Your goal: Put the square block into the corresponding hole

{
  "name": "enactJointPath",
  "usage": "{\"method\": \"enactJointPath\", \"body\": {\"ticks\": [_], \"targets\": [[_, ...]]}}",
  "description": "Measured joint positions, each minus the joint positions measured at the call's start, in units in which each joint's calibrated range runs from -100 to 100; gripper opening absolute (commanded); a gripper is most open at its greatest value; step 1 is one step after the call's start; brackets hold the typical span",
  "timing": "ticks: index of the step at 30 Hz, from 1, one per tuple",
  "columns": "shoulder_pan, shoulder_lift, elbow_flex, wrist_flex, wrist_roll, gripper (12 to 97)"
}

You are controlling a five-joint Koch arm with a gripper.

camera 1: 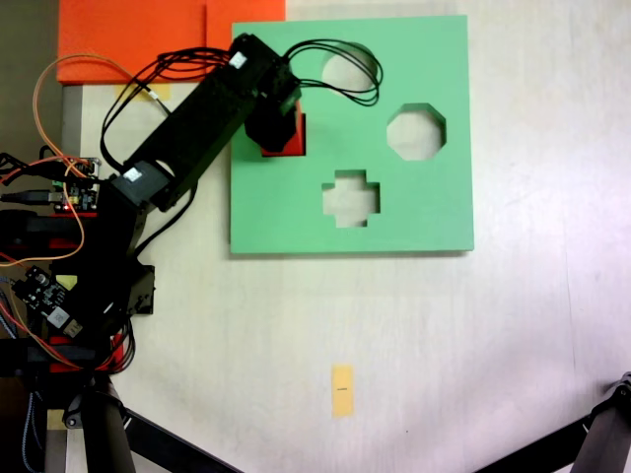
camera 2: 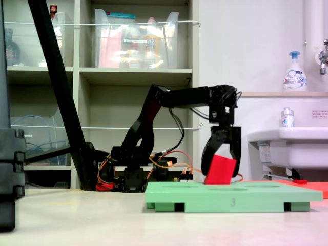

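In a fixed view the pincer is closed around the square block, a plain, smooth, bright red cube tilted with its lower edge sunk into the green board, at the corresponding hole.

The pincer hides most of the square hole.

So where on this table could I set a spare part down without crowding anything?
The widest bare stretch of table lies below the green board in the top-down fixed view, around the small yellow tag. A narrower bare strip runs along the board's right edge. The left side is crowded: the arm's base and wiring, with the gripper over the red cube.
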State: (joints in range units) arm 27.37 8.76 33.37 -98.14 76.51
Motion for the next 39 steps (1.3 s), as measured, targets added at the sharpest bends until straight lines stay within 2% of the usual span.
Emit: {"method": "enactJointPath", "body": {"ticks": [2,3,5,10,16,22,30,33,35,38,39], "targets": [[0.00,0.96,0.20,-0.10,-0.05,31.1],[0.00,1.23,0.39,-0.10,-0.05,36.8],[0.05,1.09,0.49,-0.29,-0.05,53.5],[0.44,-0.41,0.00,-0.29,-0.10,69.1],[0.44,-9.85,0.00,-0.29,-0.93,81.3],[-0.05,-26.81,0.10,-0.29,-5.32,81.1],[-9.18,-53.08,0.10,-0.39,-27.94,80.1],[-15.43,-60.60,0.20,-0.39,-40.98,69.9],[-19.98,-63.75,0.20,-0.49,-50.89,69.7],[-24.57,-65.39,0.20,0.20,-57.83,60.1],[-25.59,-65.66,0.20,0.98,-58.41,59.3]]}}
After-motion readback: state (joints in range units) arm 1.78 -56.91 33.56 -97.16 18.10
